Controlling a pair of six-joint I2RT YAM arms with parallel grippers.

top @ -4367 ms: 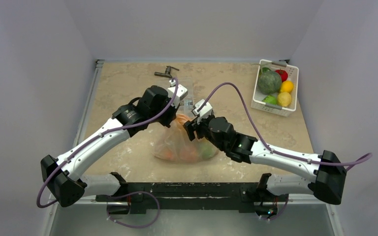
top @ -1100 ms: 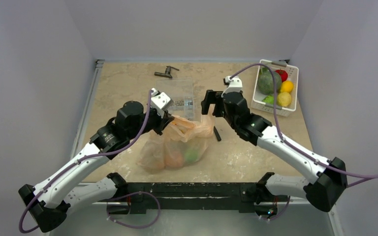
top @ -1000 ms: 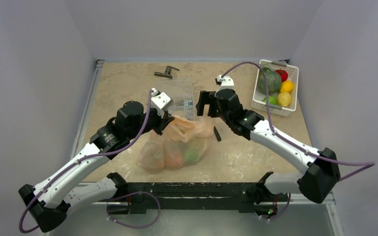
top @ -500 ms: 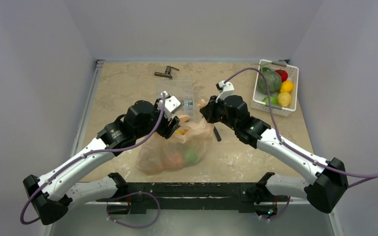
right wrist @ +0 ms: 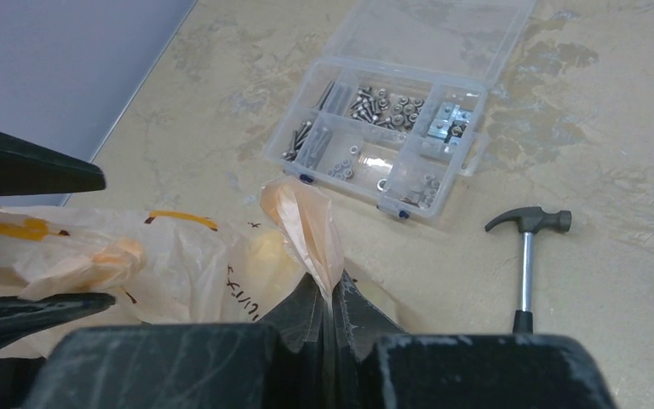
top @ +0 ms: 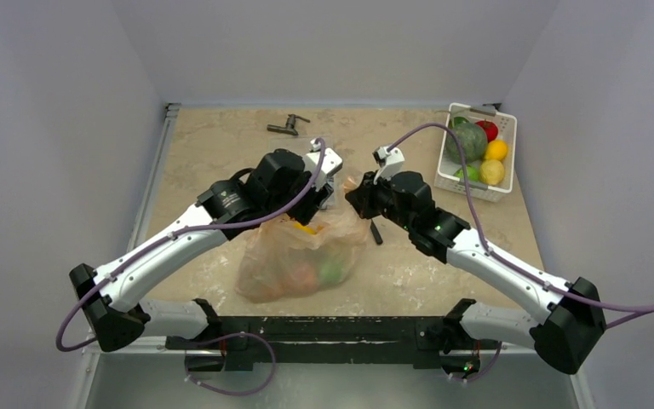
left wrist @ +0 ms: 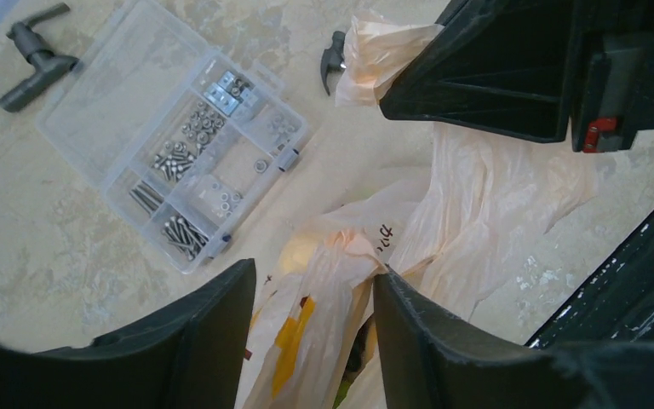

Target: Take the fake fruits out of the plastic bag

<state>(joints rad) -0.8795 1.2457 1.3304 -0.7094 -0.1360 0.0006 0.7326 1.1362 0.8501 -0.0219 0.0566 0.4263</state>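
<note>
The peach-orange plastic bag [top: 302, 256] lies slumped at the table's middle. Through its film the fake fruits show as an orange-pink ball [top: 303, 275] and a green ball [top: 332, 270]. My right gripper [top: 354, 194] is shut on the bag's right handle [right wrist: 306, 223], whose film stands pinched up between the fingertips [right wrist: 353, 302]. My left gripper [left wrist: 313, 273] hangs open over the bag's mouth, a bunched fold of film [left wrist: 341, 256] standing between its fingers and brushing the right one. A sliver of green [left wrist: 341, 394] shows down in the opening.
A clear parts box [left wrist: 174, 153] of screws lies just beyond the bag, with a small hammer [right wrist: 526, 256] to its right. A dark metal tool [top: 288, 126] sits at the far edge. The white basket [top: 501, 189] at the far right holds a dark green vegetable and red and yellow pieces.
My right gripper moved a little to the right and shut on the bag's right handle. My left gripper opened, let go of the left handle and swung right over the bag's mouth.
</note>
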